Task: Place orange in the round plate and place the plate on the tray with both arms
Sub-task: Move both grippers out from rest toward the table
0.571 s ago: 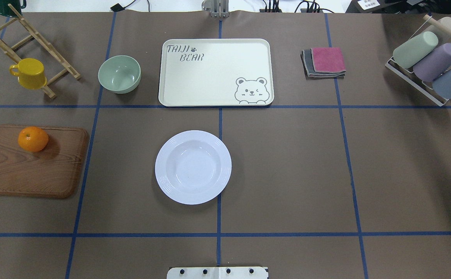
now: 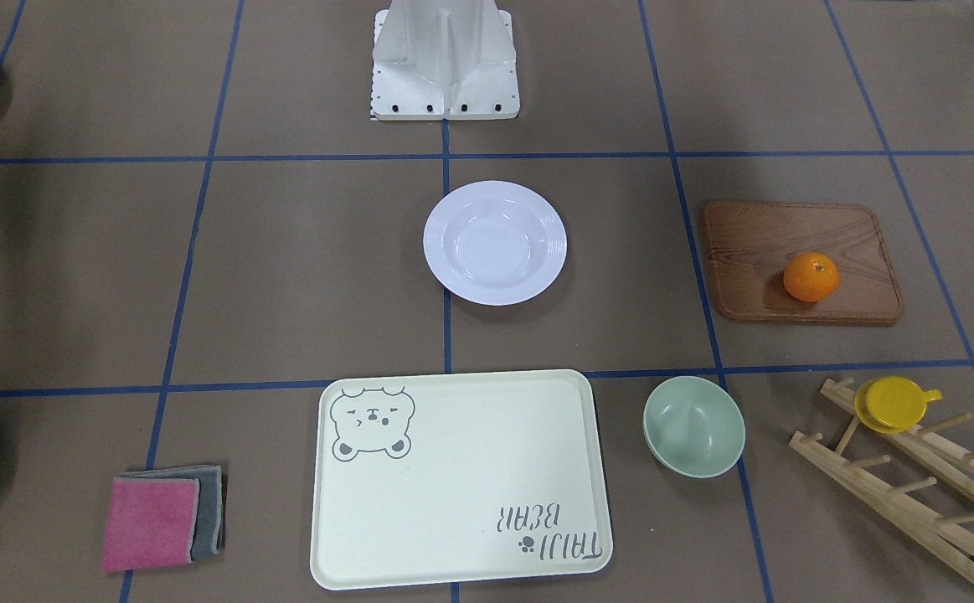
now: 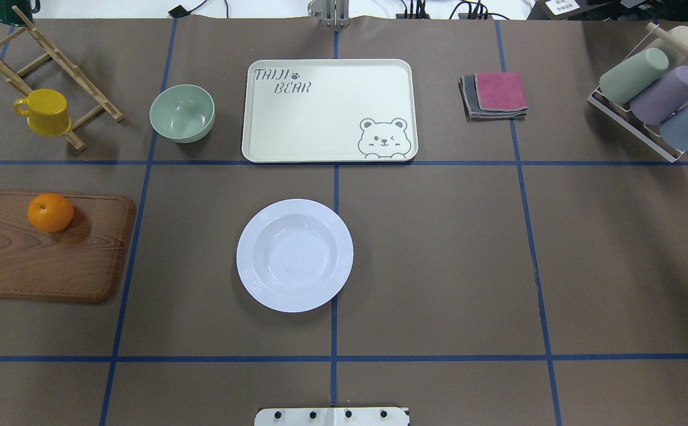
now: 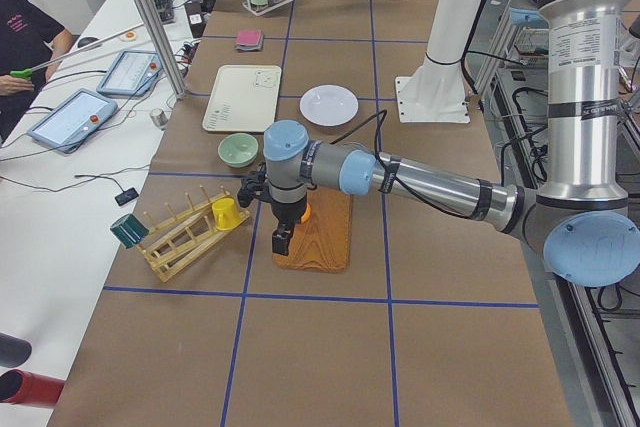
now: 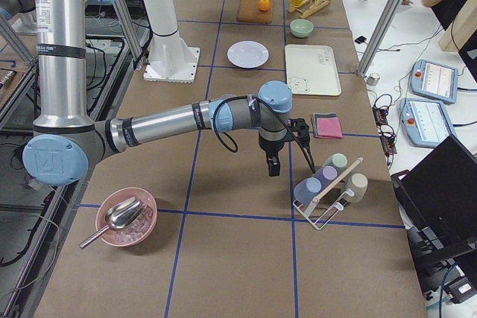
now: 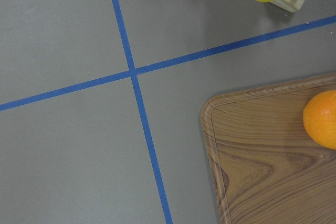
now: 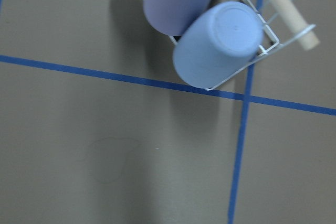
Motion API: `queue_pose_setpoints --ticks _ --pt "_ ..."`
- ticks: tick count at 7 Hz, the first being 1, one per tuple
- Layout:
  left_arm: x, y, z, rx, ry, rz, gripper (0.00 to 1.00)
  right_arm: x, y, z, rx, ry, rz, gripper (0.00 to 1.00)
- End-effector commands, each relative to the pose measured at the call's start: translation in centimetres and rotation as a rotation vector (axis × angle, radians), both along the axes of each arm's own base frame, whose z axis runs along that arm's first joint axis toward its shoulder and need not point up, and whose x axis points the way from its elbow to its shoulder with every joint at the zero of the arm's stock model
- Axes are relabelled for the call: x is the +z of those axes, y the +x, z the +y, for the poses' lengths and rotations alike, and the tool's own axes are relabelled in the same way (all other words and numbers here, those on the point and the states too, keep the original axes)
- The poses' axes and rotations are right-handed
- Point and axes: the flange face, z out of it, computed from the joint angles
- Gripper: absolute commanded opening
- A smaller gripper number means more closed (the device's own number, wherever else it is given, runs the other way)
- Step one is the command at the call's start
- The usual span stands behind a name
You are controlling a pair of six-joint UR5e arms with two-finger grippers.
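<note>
The orange (image 3: pixel 51 212) lies near the middle of the far edge of a brown wooden board (image 3: pixel 42 260). In the left wrist view the orange (image 6: pixel 321 119) sits at the right edge, with no fingers showing. The empty white round plate (image 3: pixel 294 254) rests at the table's middle. Beyond it lies the cream bear tray (image 3: pixel 329 112), also empty. My left gripper (image 4: pixel 283 238) hangs over the board's outer end, just beside the orange; I cannot tell its state. My right gripper (image 5: pixel 270 163) hovers above bare table next to the cup rack (image 5: pixel 328 184); I cannot tell its state either.
A pale-green bowl (image 3: pixel 182 112) stands left of the tray. A yellow cup (image 3: pixel 45 111) hangs on a wooden rack (image 3: pixel 54 56) at far left. Folded cloths (image 3: pixel 494 94) lie right of the tray. A pink bowl with a scoop (image 5: pixel 125 217) sits near the right end.
</note>
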Motion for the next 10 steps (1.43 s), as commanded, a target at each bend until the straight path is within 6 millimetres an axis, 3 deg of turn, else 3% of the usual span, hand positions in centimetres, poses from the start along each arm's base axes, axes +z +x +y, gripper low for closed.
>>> queue_pose_setpoints --ticks 1,2,3,5,6,7,9,10 --pt "-2.0 3.4 -1.1 -0.119 -0.046 0.046 0.98 -6.8 -3.6 -1.9 0.002 -0.149 -0.261 1.00" --pt "-3.6 7.2 -1.7 -0.142 -0.076 0.074 0.97 -9.9 -5.5 -2.5 -0.035 -0.103 -0.306 1.00" --pt "-3.8 9.4 -1.5 -0.139 -0.094 0.082 0.97 -9.9 -7.4 -2.5 -0.064 -0.071 -0.317 1.00" --pt "-2.9 10.9 -1.7 -0.131 -0.091 0.087 0.97 -11.0 -9.6 -2.3 -0.002 -0.132 -0.375 0.99" --pt "-1.9 11.1 -2.2 -0.135 -0.085 0.092 0.97 -12.0 -12.7 -2.4 -0.004 -0.166 -0.410 1.00" --pt "-2.7 12.7 -3.3 -0.161 -0.106 0.107 0.97 -12.0 -15.5 -1.6 -0.032 -0.174 -0.449 1.00" --pt "-3.2 15.2 -3.2 -0.146 -0.127 0.111 0.97 -14.3 -17.8 -1.3 0.000 -0.225 -0.492 1.00" --pt "-2.9 16.2 -3.9 -0.158 -0.149 0.111 0.97 -15.0 -21.4 0.0 0.057 -0.220 -0.518 1.00"
